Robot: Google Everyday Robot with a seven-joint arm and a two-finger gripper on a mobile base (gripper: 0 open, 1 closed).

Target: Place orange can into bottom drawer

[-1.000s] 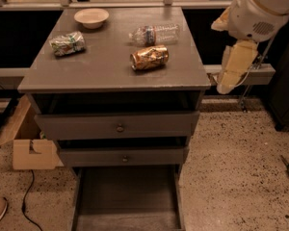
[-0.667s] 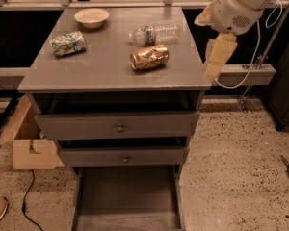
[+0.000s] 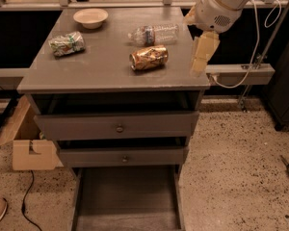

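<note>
Cabinet scene, described outward from the orange can (image 3: 149, 57). Well to the can's left lies a green-and-white foil packet (image 3: 66, 43). Left of the can and farther back sits a pale bowl (image 3: 90, 17). Just behind the can, not touching it, a clear plastic bottle (image 3: 153, 33) lies on its side. The can itself lies on its side on the grey cabinet top (image 3: 101, 69), toward the right front, its long axis running roughly left to right. To the can's right, near but apart, the gripper (image 3: 198, 67) hangs pointing downward above the top's right edge, with nothing seen in it; it is fully open. The can therefore lies to the gripper's left, so a reach would likely travel leftward and meet the can across its narrow width. Below the can, under two knobbed drawers (image 3: 119, 128), the bottom drawer (image 3: 127, 196) stands pulled out; its front end is cut off at the bottom of the view, and the arm above the gripper is cropped at the top.
</note>
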